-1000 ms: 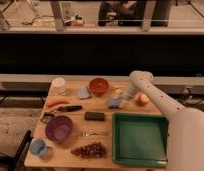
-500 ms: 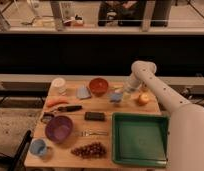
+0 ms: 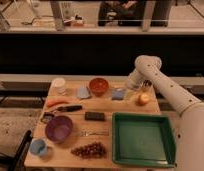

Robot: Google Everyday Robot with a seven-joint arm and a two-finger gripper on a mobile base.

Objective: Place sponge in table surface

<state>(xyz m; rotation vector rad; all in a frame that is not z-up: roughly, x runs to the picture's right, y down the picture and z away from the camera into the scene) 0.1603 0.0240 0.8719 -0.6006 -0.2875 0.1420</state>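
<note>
The sponge (image 3: pixel 117 94), a small flat light-blue pad, is up off the light wooden table surface (image 3: pixel 110 107) near the far edge, just right of the orange bowl (image 3: pixel 99 86). My gripper (image 3: pixel 130 87) hangs at the end of the white arm, a little above and to the right of the sponge and right at it. The sponge is held in the gripper.
A yellow-orange fruit (image 3: pixel 143 99) sits right of the sponge, below the arm. A grey-blue lump (image 3: pixel 83 92) and a white cup (image 3: pixel 58 85) stand left of the bowl. A dark block (image 3: pixel 94 116), purple bowl (image 3: pixel 59 127), grapes (image 3: pixel 90 149) and green tray (image 3: pixel 142 137) fill the front.
My gripper has moved up with the sponge. The sponge is now up off the table.
</note>
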